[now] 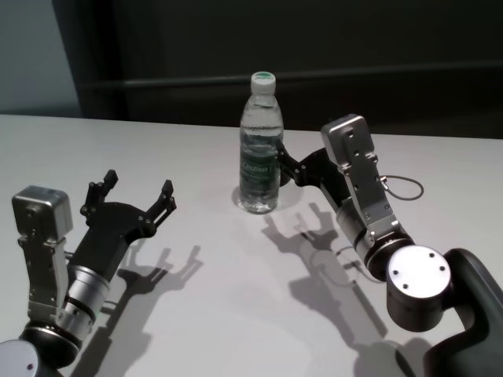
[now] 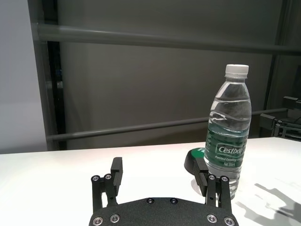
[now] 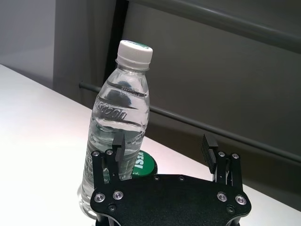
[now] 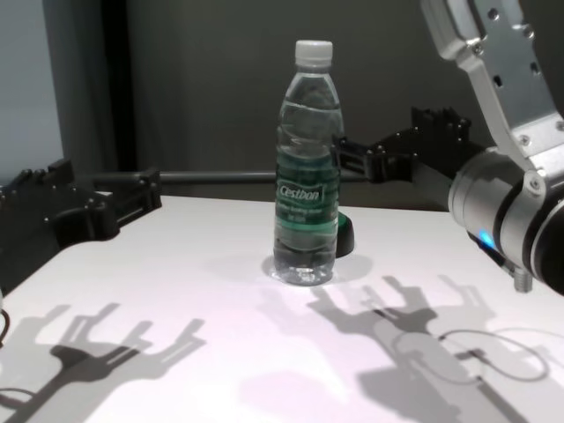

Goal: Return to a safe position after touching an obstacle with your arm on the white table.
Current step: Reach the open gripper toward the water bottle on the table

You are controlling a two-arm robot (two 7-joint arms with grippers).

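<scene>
The obstacle, a clear water bottle point(image 1: 260, 149) with a white cap and a green label, stands upright mid-table on the white table point(image 1: 204, 314). It also shows in the left wrist view point(image 2: 229, 136), the right wrist view point(image 3: 117, 127) and the chest view point(image 4: 307, 176). My right gripper point(image 1: 289, 169) is open and empty, just right of the bottle at label height. In the right wrist view point(image 3: 164, 155) one finger point(image 3: 117, 157) overlaps the bottle; I cannot tell whether they touch. My left gripper point(image 1: 137, 195) is open and empty over the table's left side, well apart from the bottle.
A small dark dome with a green top point(image 4: 345, 233) sits on the table just behind the bottle, also seen in the wrist views point(image 2: 195, 157) point(image 3: 143, 165). A dark wall with a horizontal rail point(image 1: 377, 75) runs behind the table's far edge.
</scene>
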